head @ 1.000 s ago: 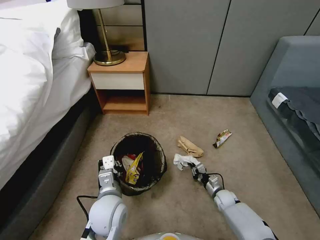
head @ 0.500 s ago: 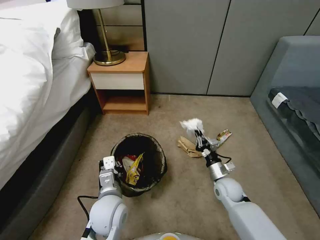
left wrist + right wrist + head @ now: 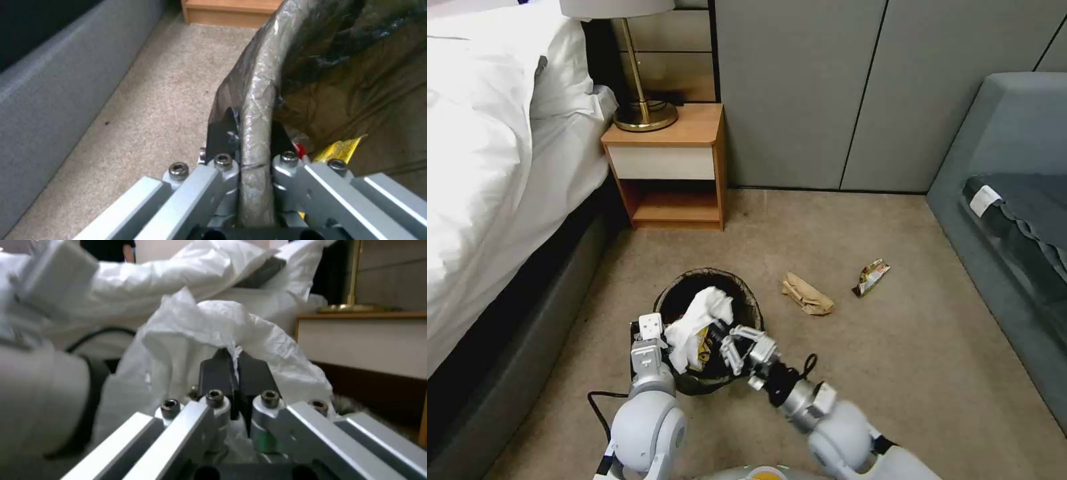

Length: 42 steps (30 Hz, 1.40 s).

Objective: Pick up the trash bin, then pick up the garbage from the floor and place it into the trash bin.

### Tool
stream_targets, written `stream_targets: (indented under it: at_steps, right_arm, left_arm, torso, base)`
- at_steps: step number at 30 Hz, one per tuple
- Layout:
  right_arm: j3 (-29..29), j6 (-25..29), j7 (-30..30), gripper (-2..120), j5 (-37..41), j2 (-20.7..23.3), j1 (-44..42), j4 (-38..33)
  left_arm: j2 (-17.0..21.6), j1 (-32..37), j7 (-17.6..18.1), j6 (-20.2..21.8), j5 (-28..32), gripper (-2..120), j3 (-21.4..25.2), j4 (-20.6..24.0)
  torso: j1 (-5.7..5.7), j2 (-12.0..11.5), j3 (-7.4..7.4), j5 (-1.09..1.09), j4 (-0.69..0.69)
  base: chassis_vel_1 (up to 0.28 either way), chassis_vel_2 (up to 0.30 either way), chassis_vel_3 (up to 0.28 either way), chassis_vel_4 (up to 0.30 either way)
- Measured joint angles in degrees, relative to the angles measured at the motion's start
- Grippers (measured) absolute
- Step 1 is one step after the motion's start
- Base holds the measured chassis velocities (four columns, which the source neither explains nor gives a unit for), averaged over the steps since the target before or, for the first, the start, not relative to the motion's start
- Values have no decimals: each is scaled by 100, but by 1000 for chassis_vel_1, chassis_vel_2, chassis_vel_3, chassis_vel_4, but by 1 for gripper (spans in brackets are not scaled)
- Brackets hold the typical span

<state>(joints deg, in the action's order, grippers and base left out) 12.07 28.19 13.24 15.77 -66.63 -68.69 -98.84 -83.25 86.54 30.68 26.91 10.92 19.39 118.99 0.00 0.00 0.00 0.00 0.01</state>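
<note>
The left gripper (image 3: pixel 249 146) pinches the rim of the trash bin (image 3: pixel 747 303), steadying it on the carpet; the right gripper (image 3: pixel 233 368), clamped on the white tissue (image 3: pixel 697 323), holds it over the bin's mouth for dropping; the brown paper bag (image 3: pixel 807 295) and wrapper (image 3: pixel 872 277) lie farther right.

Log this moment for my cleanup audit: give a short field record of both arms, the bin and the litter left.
left end effector: shut on bin rim, bed side
right end effector: shut on tissue, over bin
bin: on carpet, dark liner, yellow wrapper inside
tissue: held above bin opening
floor litter: paper bag, small wrapper, both beyond bin
</note>
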Motion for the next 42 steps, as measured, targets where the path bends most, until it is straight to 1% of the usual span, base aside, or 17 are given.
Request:
stream_targets:
  at_steps: [9, 12, 16, 22, 23, 24, 26, 28, 29, 31, 32, 35, 36, 39, 40, 41, 42]
  right_arm:
    - [118, 11, -69, 0, 17, -36, 165, 541]
    - [30, 14, -175, 0, 65, -182, 336, 897]
    - [-26, -47, -242, 0, 167, -248, 488, 1127]
    - [-107, -231, -306, 1, 175, -196, 554, 1223]
    - [-130, -253, -317, 6, 174, -173, 546, 1190]
    - [-130, -253, -317, 6, 174, -173, 546, 1190]
    - [-153, -280, -331, 15, 176, -149, 537, 1133]
    - [-159, -289, -338, 18, 177, -140, 537, 1119]
    - [-163, -303, -343, 25, 180, -122, 538, 1096]
    - [-162, -341, -354, 34, 196, -78, 551, 1066]
    - [-162, -341, -354, 34, 196, -78, 551, 1066]
    - [-120, -379, -365, 48, 197, -4, 581, 1042]
    - [-120, -379, -365, 48, 197, -4, 581, 1042]
    - [-41, -434, -369, 64, 202, 153, 595, 964]
    - [-41, -434, -369, 64, 202, 153, 595, 964]
    - [-15, -466, -369, 68, 219, 227, 596, 930]
    - [51, -594, -372, 74, 341, 428, 603, 825]
  left_arm:
    - [-2, -21, 0, 6, -1, 1, -31, 3]
    - [-2, -7, -1, 9, 0, 1, -39, 9]
    - [0, 18, -1, 7, -18, 1, -54, 12]
    - [8, 22, -7, 4, -20, 1, -46, 38]
    - [16, 21, -7, 4, -18, 1, -39, 39]
    - [16, 21, -7, 4, -18, 1, -39, 39]
    - [25, 19, -7, 3, -12, 1, -34, 41]
    - [26, 17, -8, 3, -11, 1, -33, 41]
    - [26, 15, -8, 3, -6, 1, -33, 44]
    - [27, 12, -8, 3, -3, 1, -34, 47]
    - [27, 12, -8, 3, -3, 1, -34, 47]
    - [27, 29, -10, 2, -3, 1, -36, 59]
    - [27, 29, -10, 2, -3, 1, -36, 59]
    - [43, 40, -12, 1, -3, 1, -33, 75]
    - [43, 40, -12, 1, -3, 1, -33, 75]
    - [51, 40, -12, 1, -3, 1, -31, 82]
    - [71, 41, -12, 4, 2, 1, -29, 103]
  torso:
    - [0, 0, 0, 0, -1]
    - [0, 0, 0, 0, -1]
    - [0, 0, 0, 0, 0]
    - [0, 0, 0, 0, -1]
    - [0, 0, 0, 1, -1]
    - [0, 0, 0, 1, -1]
    - [0, 0, 0, 1, 0]
    - [0, 0, 0, 1, 0]
    - [0, 0, 0, 1, -1]
    - [0, 0, 0, 1, -1]
    - [0, 0, 0, 1, -1]
    - [0, 0, 0, 0, 0]
    - [0, 0, 0, 0, 0]
    - [0, 0, 0, 2, 0]
    - [0, 0, 0, 2, 0]
    - [0, 0, 0, 2, 0]
    - [0, 0, 0, 1, 0]
  base:
    - [0, 0, 0, 0]
    - [0, 0, 0, 0]
    - [0, 0, 0, 0]
    - [0, 0, 0, 0]
    - [0, 0, 0, 0]
    - [0, 0, 0, 0]
    - [0, 0, 0, 0]
    - [0, 0, 0, 0]
    - [0, 0, 0, 0]
    - [0, 0, 0, 0]
    - [0, 0, 0, 0]
    - [0, 0, 0, 0]
    - [0, 0, 0, 0]
    - [0, 0, 0, 0]
    - [0, 0, 0, 0]
    - [0, 0, 0, 0]
    - [0, 0, 0, 0]
